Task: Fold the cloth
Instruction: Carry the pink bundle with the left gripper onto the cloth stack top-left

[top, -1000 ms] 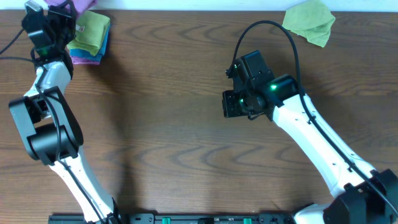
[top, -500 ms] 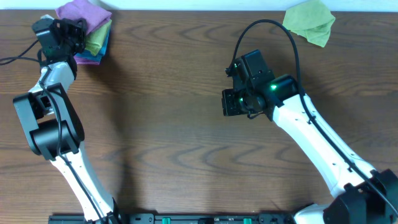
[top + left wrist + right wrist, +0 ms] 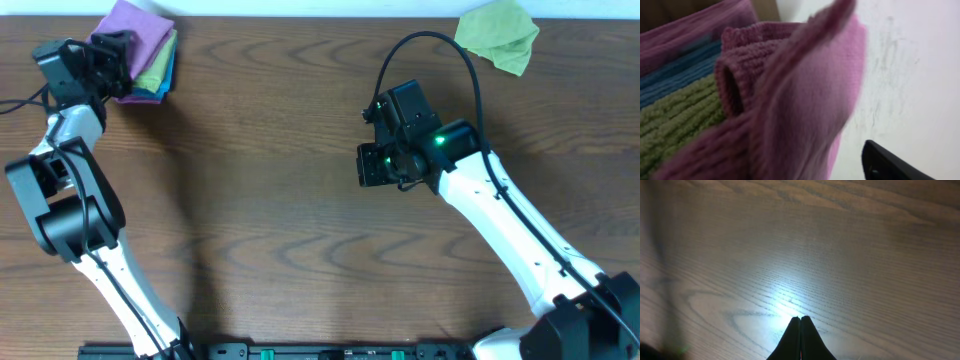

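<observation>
A folded purple cloth [image 3: 135,28] lies on top of a stack at the table's far left corner, over a green cloth [image 3: 157,68] and a blue one [image 3: 160,88]. My left gripper [image 3: 108,60] sits at the stack's left edge. In the left wrist view the purple cloth [image 3: 790,100] fills the middle of the frame and covers one finger; the other finger [image 3: 890,165] stands far to the right, so the jaws are open. My right gripper [image 3: 800,317] hovers shut over bare wood near the table's middle [image 3: 372,165], holding nothing.
A crumpled light-green cloth [image 3: 497,35] lies at the far right corner of the wooden table [image 3: 270,200]. A black cable [image 3: 440,45] arcs over the right arm. The table's back edge meets a white wall just behind the stack.
The purple cloth came down from the left gripper onto the stack, covering the green one. The left gripper then opened and drew back to the left. The right arm stayed still.
</observation>
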